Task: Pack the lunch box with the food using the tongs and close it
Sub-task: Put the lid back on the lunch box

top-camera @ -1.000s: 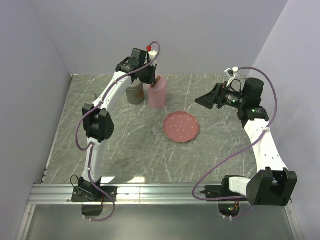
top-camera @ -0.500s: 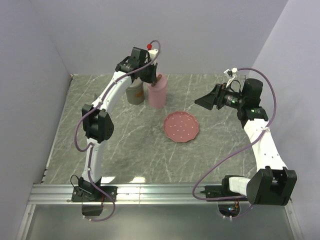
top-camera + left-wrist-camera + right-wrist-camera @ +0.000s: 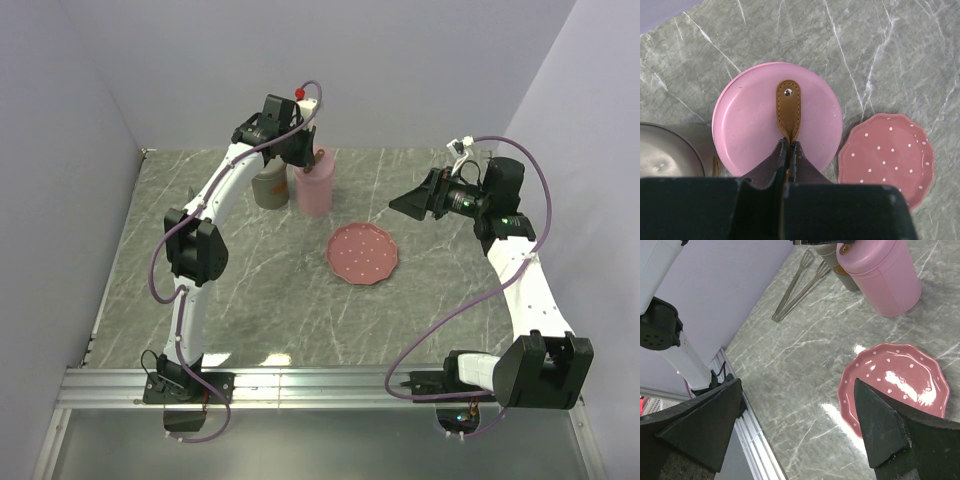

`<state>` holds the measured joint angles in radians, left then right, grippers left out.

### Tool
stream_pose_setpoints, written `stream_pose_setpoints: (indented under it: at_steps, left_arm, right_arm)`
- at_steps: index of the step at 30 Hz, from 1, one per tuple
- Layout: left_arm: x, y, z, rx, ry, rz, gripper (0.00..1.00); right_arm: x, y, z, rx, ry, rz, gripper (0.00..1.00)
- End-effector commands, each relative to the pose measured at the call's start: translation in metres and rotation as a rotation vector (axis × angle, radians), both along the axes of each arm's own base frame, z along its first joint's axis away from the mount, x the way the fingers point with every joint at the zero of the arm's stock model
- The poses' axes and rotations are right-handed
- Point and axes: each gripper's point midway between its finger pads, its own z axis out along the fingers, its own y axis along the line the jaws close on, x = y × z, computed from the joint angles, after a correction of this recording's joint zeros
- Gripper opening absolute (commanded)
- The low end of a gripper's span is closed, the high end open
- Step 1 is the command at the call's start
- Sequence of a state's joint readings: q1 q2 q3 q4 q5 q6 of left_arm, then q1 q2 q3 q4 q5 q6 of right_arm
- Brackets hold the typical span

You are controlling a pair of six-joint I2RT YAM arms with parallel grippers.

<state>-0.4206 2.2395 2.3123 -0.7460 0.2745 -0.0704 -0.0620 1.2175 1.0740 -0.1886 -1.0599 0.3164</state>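
Between the left gripper's pressed-together jaws is the brown strap on top of the pink lunch box, with the grey cup just left and the plate just right. The right gripper hangs with jaws spread wide. The plate lies below them, and the tongs lie on the table well beyond.

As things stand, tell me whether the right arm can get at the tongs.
Probably not directly. The tongs lie flat beyond the pink container and grey cup, where the left tool is shut on the container's strap. The right tool, open, hangs raised beside the plate.
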Motion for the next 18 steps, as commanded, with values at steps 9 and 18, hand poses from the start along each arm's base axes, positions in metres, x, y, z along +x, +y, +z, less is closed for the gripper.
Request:
stream_pose_setpoints:
  at_steps: [9, 18]
  left_arm:
    - [0.013, -0.005, -0.006, -0.017, -0.016, -0.010, 0.02]
    - [0.010, 0.000, -0.019, -0.021, 0.027, -0.012, 0.25]
  right_arm:
    - [-0.003, -0.001, -0.002, -0.002, 0.000, 0.018, 0.98]
    - [-0.004, 0.000, -0.006, 0.009, 0.019, 0.026, 0.98]
